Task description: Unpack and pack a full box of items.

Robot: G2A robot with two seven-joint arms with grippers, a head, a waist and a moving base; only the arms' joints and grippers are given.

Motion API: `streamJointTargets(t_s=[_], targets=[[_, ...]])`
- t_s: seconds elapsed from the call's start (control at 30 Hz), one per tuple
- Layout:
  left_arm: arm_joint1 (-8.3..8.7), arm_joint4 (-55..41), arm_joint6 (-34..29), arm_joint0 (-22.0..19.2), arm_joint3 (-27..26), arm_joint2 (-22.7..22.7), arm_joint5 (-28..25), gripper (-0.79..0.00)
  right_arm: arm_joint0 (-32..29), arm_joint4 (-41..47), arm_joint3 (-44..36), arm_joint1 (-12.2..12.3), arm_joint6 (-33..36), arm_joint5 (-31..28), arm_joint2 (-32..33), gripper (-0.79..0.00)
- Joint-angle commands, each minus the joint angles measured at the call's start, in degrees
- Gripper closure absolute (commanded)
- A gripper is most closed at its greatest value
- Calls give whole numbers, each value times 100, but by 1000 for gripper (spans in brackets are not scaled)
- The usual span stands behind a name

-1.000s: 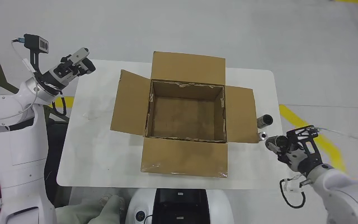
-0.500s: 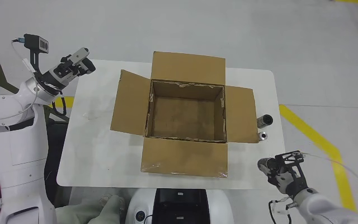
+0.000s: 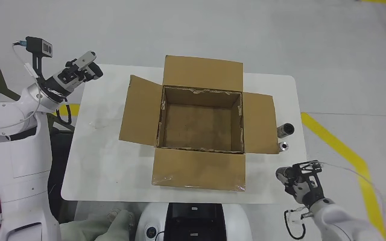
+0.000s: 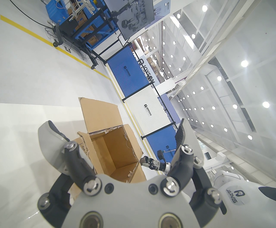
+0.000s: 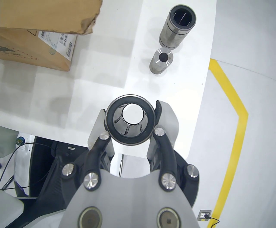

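Note:
An open cardboard box (image 3: 202, 129) with its flaps spread stands mid-table; its inside looks bare. My right gripper (image 5: 130, 121) is shut on a hollow metal bearing sleeve (image 5: 130, 121), held above the table's near right corner (image 3: 288, 175). Two more metal cylinders rest on the table beyond it: a larger sleeve (image 5: 177, 25) (image 3: 284, 129) and a small one with a hole in its end. My left gripper (image 4: 116, 138) hangs open and holds nothing, out past the table's far left corner (image 3: 84, 65), facing the box (image 4: 112, 146).
The white table (image 3: 108, 162) has bare room left of the box and along its front edge. A yellow floor line (image 3: 338, 150) runs right of the table. A box flap (image 5: 49, 16) overhangs near the cylinders.
My right gripper with the sleeve has shifted toward the table's near right corner, closer to the front edge. The left arm and the box have stayed put.

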Motion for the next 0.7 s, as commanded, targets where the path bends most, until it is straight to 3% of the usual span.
streamJointTargets(t_s=[0.0,0.67], targets=[[0,0,0,0,0,0,0,-785,103,-27,97,3,-14,11,-64,0],[0,0,0,0,0,0,0,-785,1054,-499,1095,14,-179,373,-625,-22]])
